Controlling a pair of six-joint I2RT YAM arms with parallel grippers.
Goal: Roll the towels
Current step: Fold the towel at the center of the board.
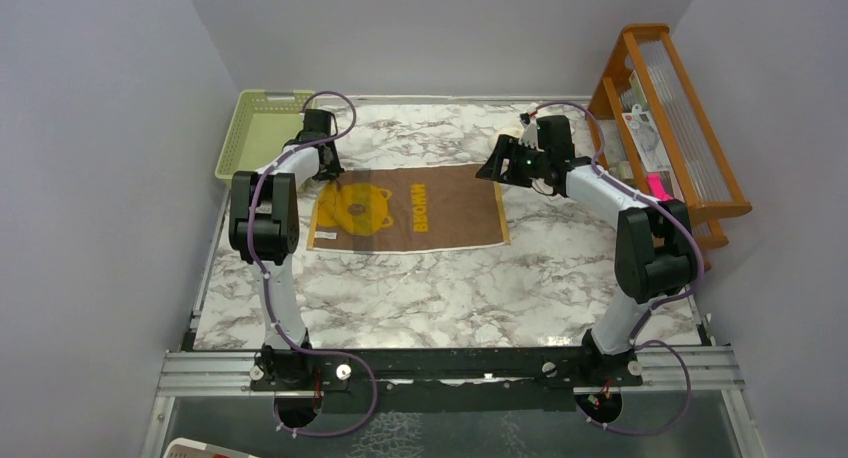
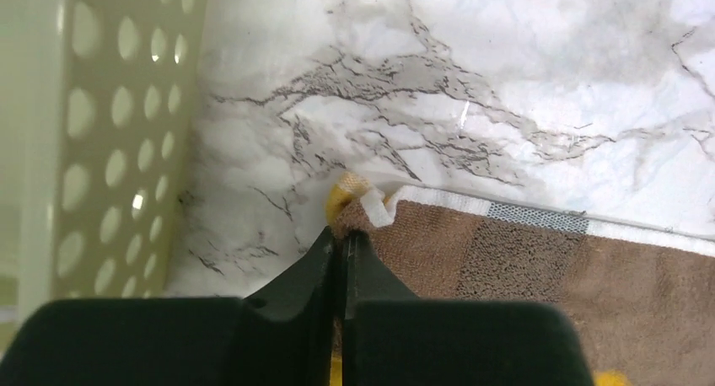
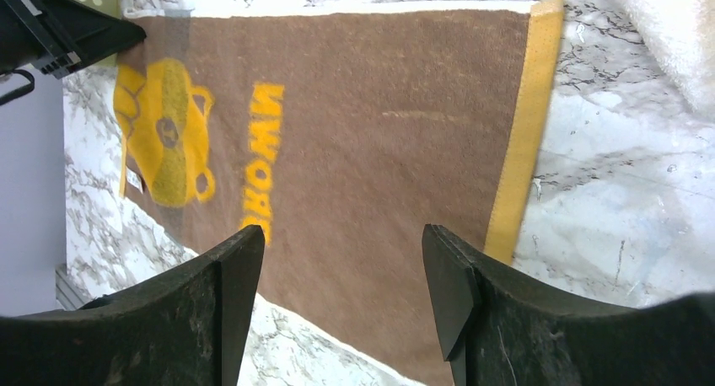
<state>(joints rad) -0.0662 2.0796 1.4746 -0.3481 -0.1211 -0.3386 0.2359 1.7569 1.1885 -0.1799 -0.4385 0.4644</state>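
1. At the tips of the left gripper [image 2: 344, 249], the far-left corner of the brown towel [image 2: 523, 276] is pinched between clenched jaws. The rest of the towel lies flat on the table [image 2: 506, 74], printed side up.
2. Below the right gripper [image 3: 341, 293], whose jaws stand apart and hold nothing, lies the towel's mustard-bordered end, not yet grasped.
3. The step in hand looks like taking hold of the far edge to start the roll.
4. The next move probably calls for the right gripper to drop onto its own corner and close, so that both corners turn over evenly.
5. Just left of the left gripper stands the light-green basket [image 2: 118, 133], near enough to crowd a lift.
6. Beyond the right gripper lies the cream-white towel [image 3: 674, 40], and a wooden rack [image 1: 680, 128] stands further right.
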